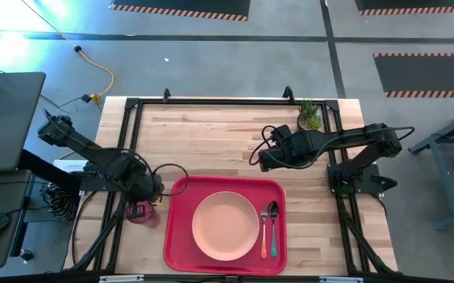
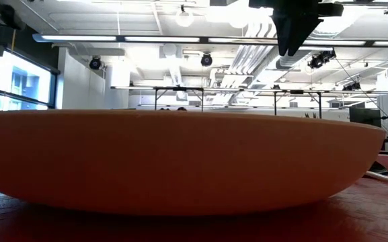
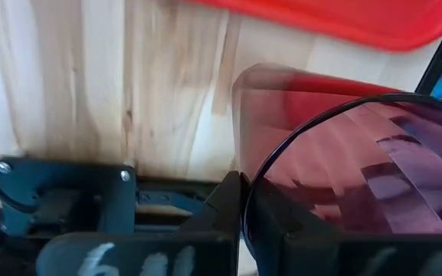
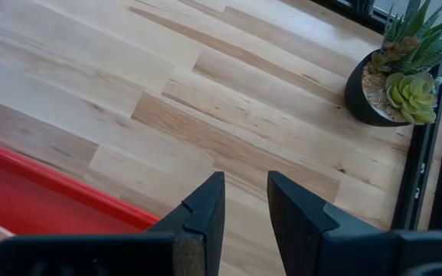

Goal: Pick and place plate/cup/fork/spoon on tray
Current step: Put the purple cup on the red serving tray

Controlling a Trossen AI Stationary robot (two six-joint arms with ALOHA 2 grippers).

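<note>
The dark-red cup (image 1: pixel 140 212) is off the red tray's (image 1: pixel 175 236) left edge, over the wooden table. My left gripper (image 1: pixel 149 195) is shut on the cup, which fills much of the left wrist view (image 3: pixel 343 169). The peach-pink plate (image 1: pixel 225 226) lies in the middle of the tray and fills the low view (image 2: pixel 180 161). The fork (image 1: pixel 263 236) and the spoon (image 1: pixel 274 228) lie side by side on the tray, right of the plate. My right gripper (image 1: pixel 262 161) hovers empty beyond the tray's far edge, fingers a little apart (image 4: pixel 246 207). My left gripper has the cup's wall at the rim (image 3: pixel 240 180) pinched with one finger (image 3: pixel 224 211) outside and the other (image 3: pixel 282 226) inside the cup. The fingers come from above, pointing down, and the cup's mouth faces up toward them. Its base is clear of the table.
A small potted succulent (image 1: pixel 309 116) stands at the table's far right corner and also shows in the right wrist view (image 4: pixel 401 77). Bare wood lies between the tray's far edge and the table's far side. A black frame runs around the table's edge (image 1: pixel 124 157).
</note>
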